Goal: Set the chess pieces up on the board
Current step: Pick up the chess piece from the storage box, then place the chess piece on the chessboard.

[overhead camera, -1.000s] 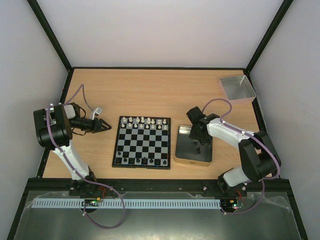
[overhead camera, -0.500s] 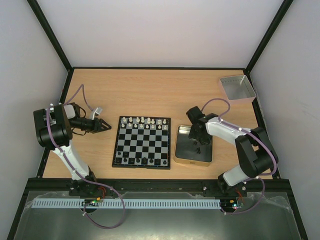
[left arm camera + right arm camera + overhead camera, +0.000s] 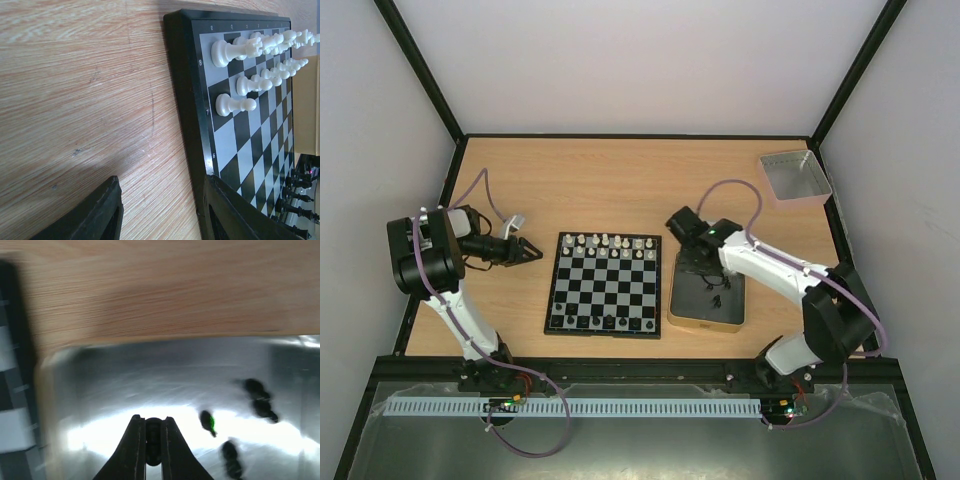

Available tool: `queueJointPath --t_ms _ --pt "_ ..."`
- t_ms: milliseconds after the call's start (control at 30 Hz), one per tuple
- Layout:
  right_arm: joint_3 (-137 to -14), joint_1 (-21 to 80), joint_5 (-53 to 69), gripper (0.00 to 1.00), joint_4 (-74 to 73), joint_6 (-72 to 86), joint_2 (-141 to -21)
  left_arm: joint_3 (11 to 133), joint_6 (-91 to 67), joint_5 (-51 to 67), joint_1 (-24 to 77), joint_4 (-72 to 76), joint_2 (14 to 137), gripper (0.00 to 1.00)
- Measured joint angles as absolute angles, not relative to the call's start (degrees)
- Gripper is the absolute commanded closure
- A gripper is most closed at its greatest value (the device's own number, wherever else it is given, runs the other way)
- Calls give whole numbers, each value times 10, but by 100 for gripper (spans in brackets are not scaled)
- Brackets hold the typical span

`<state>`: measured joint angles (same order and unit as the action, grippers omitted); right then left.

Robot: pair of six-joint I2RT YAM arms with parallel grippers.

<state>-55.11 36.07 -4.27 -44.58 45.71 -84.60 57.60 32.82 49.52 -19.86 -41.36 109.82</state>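
The board (image 3: pixel 605 283) lies mid-table, with white chess pieces (image 3: pixel 610 245) along its far rows and black ones (image 3: pixel 605 321) along the near row. My right gripper (image 3: pixel 153 419) is shut on a small black chess piece (image 3: pixel 153 440) just above the floor of the metal tin (image 3: pixel 678 318). In the top view this gripper (image 3: pixel 696 266) hangs over the tin's far-left part. Three or so loose black pieces (image 3: pixel 259 399) lie in the tin to its right. My left gripper (image 3: pixel 161 180) is open and empty, low over bare wood at the board's left border (image 3: pixel 187 100).
A grey square tray (image 3: pixel 795 177) sits at the far right corner. The gold-rimmed tin stands right beside the board's right edge. Black frame posts and white walls close in the table on three sides.
My right gripper closed on a black piece in the tin, and the arm swung left toward the board. The left arm stayed still.
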Motion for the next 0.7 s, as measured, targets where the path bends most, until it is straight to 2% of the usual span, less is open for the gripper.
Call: queueJointPath --t_ms 133,333,700 --pt "-624 462 -55 98 -467 493 -856 576 328 495 -199 -413 1098 53" --pt "-726 585 -59 98 -475 532 -945 576 328 495 -199 -413 1098 53" --pt "-866 669 -35 98 -473 540 -1108 576 328 495 -199 -413 1098 53"
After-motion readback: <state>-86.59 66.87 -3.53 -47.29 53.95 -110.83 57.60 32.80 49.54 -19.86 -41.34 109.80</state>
